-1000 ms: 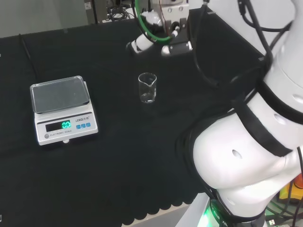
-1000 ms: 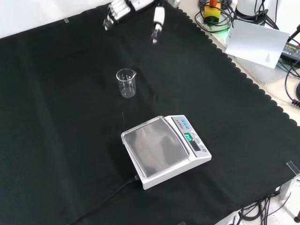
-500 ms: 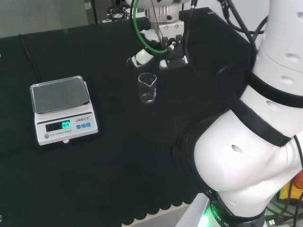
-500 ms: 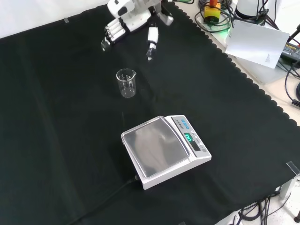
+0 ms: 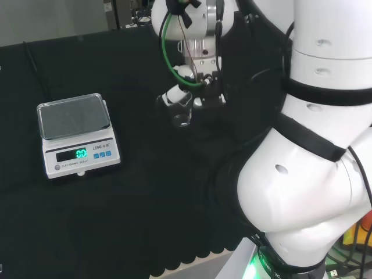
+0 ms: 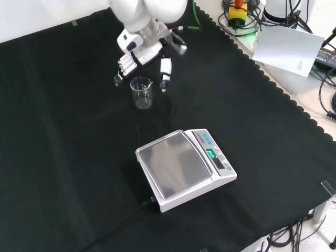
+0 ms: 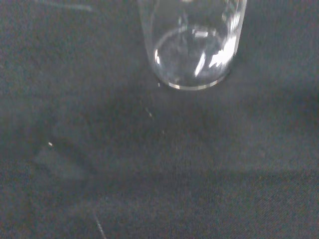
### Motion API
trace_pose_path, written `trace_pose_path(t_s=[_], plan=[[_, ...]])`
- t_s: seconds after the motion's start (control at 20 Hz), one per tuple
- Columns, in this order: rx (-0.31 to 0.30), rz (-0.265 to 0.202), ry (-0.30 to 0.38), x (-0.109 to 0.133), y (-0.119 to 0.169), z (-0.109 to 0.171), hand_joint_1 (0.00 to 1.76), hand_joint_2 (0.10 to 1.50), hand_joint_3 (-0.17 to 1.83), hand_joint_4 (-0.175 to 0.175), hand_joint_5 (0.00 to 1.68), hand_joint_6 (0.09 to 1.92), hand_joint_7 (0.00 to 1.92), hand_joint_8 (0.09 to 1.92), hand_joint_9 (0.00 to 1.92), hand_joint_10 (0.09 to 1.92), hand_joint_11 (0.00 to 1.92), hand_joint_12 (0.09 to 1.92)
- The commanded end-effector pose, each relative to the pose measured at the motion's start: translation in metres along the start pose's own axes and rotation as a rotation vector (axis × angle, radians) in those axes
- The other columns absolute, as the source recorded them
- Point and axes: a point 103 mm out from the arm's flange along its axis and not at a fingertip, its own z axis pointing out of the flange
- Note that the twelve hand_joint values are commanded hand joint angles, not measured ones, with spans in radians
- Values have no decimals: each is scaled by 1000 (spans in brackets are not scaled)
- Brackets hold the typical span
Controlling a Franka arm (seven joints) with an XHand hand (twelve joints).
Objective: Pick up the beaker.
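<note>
- Standing upright on the black cloth (image 6: 63, 157), the beaker (image 6: 141, 92) sits in the upper middle of the front view, its spout toward the frame's upper right; it looks empty, and it is not lifted yet.
- Up close in the wrist view, the beaker (image 7: 192, 45) shows its round base resting flat on the cloth.
- Just above it in the front view, the hand (image 6: 140, 52) is spread wide: the fingers (image 6: 122, 67) hang to the beaker's upper left and the thumb (image 6: 165, 81) to its right, both near the rim, with no contact that I can see.
- Lower in the frame, well apart from the beaker, sits a white scale (image 6: 185, 168), its lit display facing the upper right.
- Risks, as I judge them: the beaker is light and clear, so a fingertip arriving first on one side could tip it or slide it across the cloth.
- Closing too high could pinch only the rim, and the glass might slip out on the lift.
- Coming down too far could press the fingertips into the cloth and drag it.
</note>
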Motion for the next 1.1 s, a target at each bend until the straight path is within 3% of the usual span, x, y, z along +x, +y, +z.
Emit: trace_pose_path(t_s=[0.05,0.45,0.7,0.9,1.1], plan=[[-30,20,31,-16,32,11,444,722,153,5,0,87,0,366,34,834,0,1234],[-16,46,24,-30,39,15,443,724,150,5,0,87,0,367,36,835,0,1232],[4,30,19,-23,42,30,456,730,142,9,3,87,0,425,61,838,0,1279],[4,27,17,-20,43,32,568,754,148,34,113,87,70,651,266,816,62,1496],[-22,30,22,-20,43,31,755,758,299,41,332,87,308,777,652,710,480,1349]])
